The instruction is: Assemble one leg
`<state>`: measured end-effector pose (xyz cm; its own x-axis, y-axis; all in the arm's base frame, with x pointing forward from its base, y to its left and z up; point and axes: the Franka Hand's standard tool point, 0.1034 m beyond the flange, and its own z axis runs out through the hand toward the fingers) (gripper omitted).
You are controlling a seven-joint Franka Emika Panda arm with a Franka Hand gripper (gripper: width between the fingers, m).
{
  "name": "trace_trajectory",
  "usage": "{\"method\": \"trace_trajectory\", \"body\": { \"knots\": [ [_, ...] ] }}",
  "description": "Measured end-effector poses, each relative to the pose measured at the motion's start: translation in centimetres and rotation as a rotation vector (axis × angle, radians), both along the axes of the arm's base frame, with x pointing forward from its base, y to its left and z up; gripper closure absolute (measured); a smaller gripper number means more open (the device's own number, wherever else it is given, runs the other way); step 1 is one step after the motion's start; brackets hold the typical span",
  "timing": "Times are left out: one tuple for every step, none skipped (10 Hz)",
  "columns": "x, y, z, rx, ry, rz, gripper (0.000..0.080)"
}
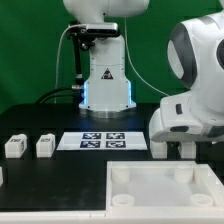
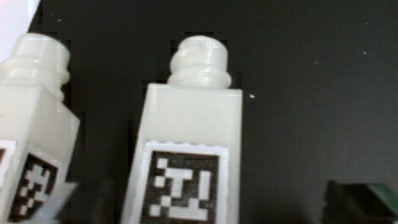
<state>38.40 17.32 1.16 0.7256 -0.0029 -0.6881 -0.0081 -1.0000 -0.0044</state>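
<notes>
Two white legs lie close under my gripper in the wrist view: one leg in the middle with its tag facing the camera and its rounded peg end pointing away, and a second leg beside it. My gripper hangs over the middle leg. One dark finger shows well to the side of that leg, not touching it, and nothing is held. In the exterior view the gripper is low at the right, mostly hidden by the arm. Two more legs lie at the left.
The large white tabletop with round corner sockets lies at the front. The marker board lies in the middle. The robot base stands behind it. The bulky white arm fills the exterior view's right.
</notes>
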Motion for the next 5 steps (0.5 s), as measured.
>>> {"method": "trace_trajectory", "body": {
  "knots": [
    [0.0,0.0,0.0,0.0,0.0,0.0,0.0357],
    [0.0,0.0,0.0,0.0,0.0,0.0,0.0357],
    [-0.01,0.0,0.0,0.0,0.0,0.0,0.051],
    [0.0,0.0,0.0,0.0,0.0,0.0,0.0509],
    [0.0,0.0,0.0,0.0,0.0,0.0,0.0509]
  ]
}}
